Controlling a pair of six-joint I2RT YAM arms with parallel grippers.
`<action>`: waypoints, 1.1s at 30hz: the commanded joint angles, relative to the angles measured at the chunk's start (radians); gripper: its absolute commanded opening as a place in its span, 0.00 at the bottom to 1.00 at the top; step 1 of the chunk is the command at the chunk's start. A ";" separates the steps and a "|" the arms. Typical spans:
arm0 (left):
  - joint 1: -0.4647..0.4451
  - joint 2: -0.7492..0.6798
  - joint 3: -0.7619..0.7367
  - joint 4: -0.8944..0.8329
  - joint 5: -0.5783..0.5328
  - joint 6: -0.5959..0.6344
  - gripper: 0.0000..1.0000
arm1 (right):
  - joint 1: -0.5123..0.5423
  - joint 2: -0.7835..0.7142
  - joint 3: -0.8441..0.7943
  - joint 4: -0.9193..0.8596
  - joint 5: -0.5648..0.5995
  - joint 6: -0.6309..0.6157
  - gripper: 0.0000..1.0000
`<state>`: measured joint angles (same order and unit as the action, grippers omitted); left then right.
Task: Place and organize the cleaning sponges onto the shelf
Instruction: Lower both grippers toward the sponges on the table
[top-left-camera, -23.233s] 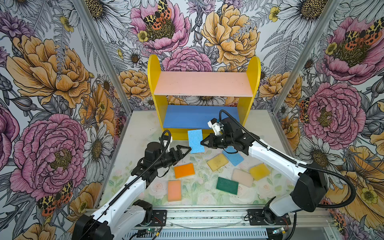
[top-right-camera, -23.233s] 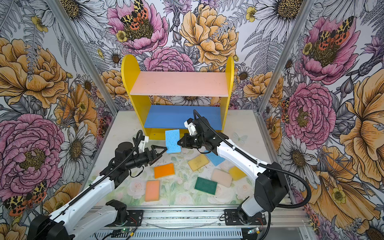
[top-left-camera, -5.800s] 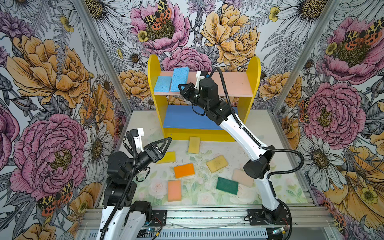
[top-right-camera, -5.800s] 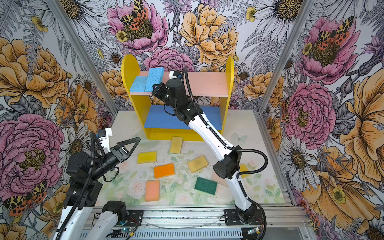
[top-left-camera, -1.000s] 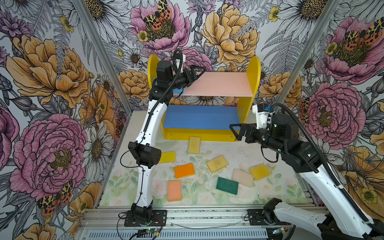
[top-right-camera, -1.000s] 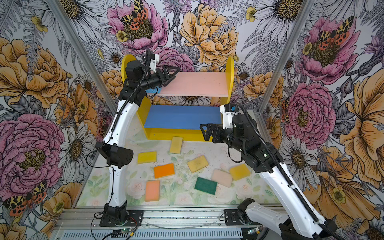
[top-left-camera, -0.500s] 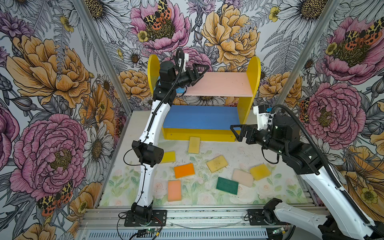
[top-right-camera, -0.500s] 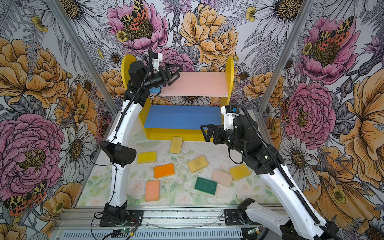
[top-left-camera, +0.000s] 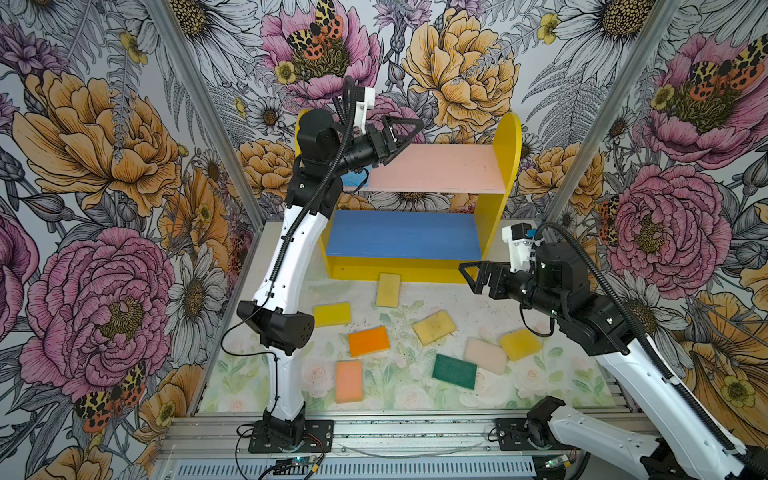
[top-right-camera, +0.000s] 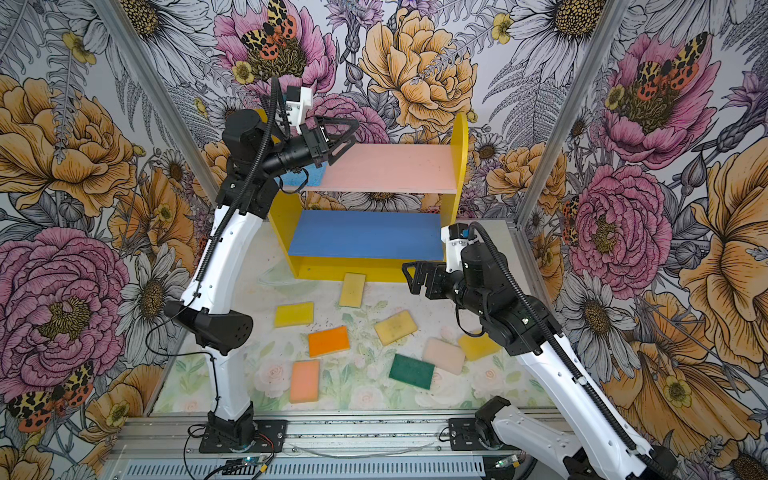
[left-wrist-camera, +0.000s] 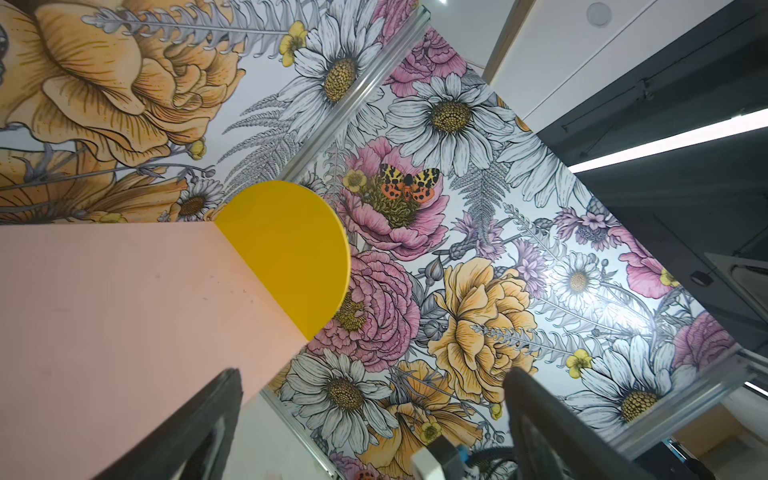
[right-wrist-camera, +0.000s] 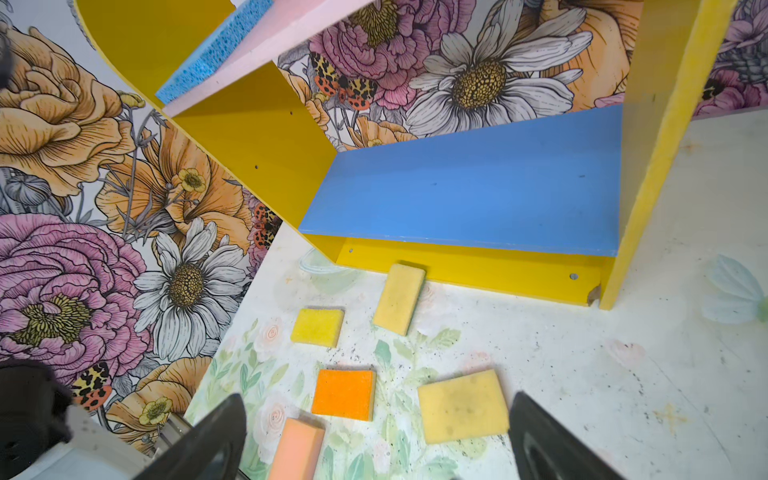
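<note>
The place is a robotics lab test cell, not a lived-in room. Two white-and-black robot arms (top-left-camera: 299, 266) are bolted by black base plates (top-left-camera: 286, 436) to a bare aluminium rail (top-left-camera: 415, 432) along the front edge. The work surface (top-left-camera: 552, 390) is a small tabletop printed with pale roses. It is boxed in on three sides by flat panels (top-left-camera: 95, 158) of oversized flower wallpaper held between plain aluminium posts (top-left-camera: 199, 108). A small painted shelf (top-left-camera: 505, 166) stands against the back panel. Beyond the panel tops, the left wrist view shows a plain white ceiling (left-wrist-camera: 582, 62), a dark overhead structure (left-wrist-camera: 706, 62) and a long strip light (left-wrist-camera: 673, 139).
</note>
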<state>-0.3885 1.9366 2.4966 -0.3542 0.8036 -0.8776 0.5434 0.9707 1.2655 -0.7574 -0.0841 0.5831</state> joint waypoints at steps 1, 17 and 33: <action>-0.070 -0.283 -0.233 -0.079 -0.053 0.162 0.99 | -0.007 -0.033 -0.040 0.018 0.002 0.034 0.99; -0.232 -1.023 -1.503 -0.158 -0.517 0.179 0.99 | -0.028 0.029 -0.222 -0.104 -0.148 0.073 0.99; -0.255 -1.024 -1.962 0.087 -0.589 0.038 0.98 | 0.023 0.051 -0.670 0.357 -0.069 0.577 0.87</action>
<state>-0.6510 0.9443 0.5644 -0.3752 0.2428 -0.7876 0.5411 1.0725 0.6418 -0.6296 -0.2302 0.9245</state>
